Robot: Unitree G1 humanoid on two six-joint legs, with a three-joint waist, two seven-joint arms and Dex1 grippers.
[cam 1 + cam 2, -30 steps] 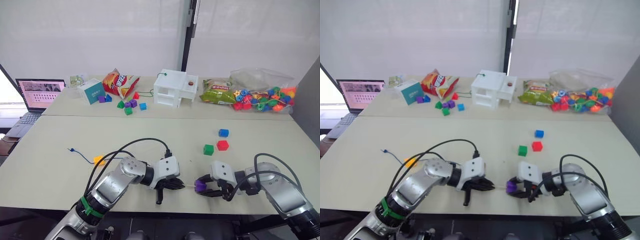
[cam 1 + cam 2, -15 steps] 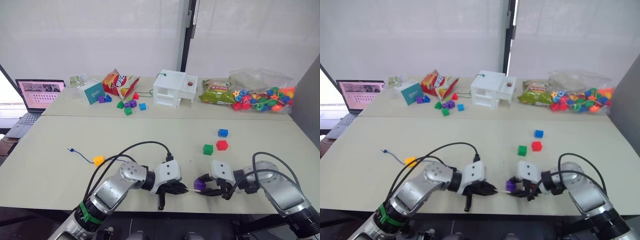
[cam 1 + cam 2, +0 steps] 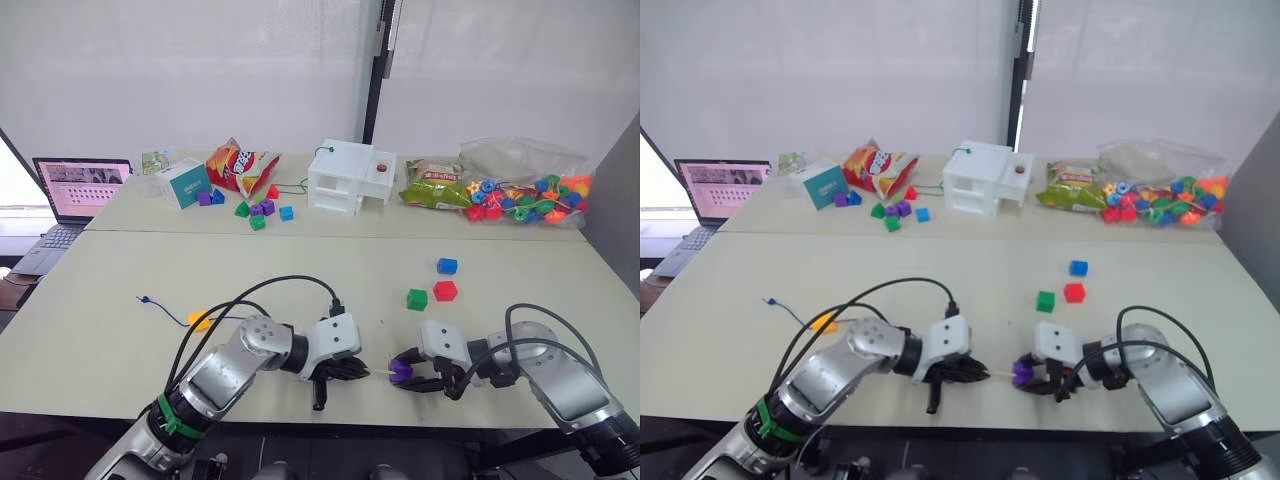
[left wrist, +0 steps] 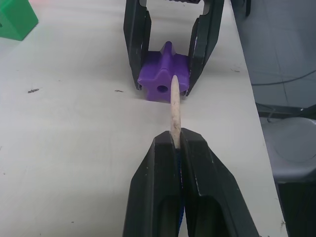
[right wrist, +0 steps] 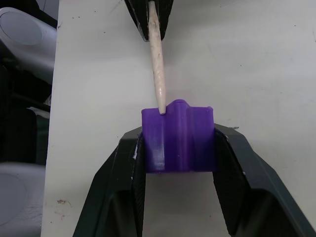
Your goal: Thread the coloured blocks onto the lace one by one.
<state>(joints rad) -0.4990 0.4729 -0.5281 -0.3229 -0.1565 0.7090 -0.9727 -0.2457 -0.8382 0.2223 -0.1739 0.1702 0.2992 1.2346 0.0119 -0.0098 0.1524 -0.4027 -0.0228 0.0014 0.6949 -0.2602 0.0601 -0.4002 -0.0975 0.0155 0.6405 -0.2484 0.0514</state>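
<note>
Low over the surface's (image 3: 120,330) near edge, the left gripper (image 4: 176,143) pinches the lace's (image 4: 175,106) pale tip, aimed at the purple block (image 5: 178,139) clamped in the facing right gripper (image 5: 178,148).

Two pale beige counters (image 3: 120,330) stand end to end, a seam running between them (near one in front, far one against the wall). Behind hang white translucent window blinds (image 3: 200,70), evenly daylit, split by a dark vertical frame post (image 3: 375,75).
</note>
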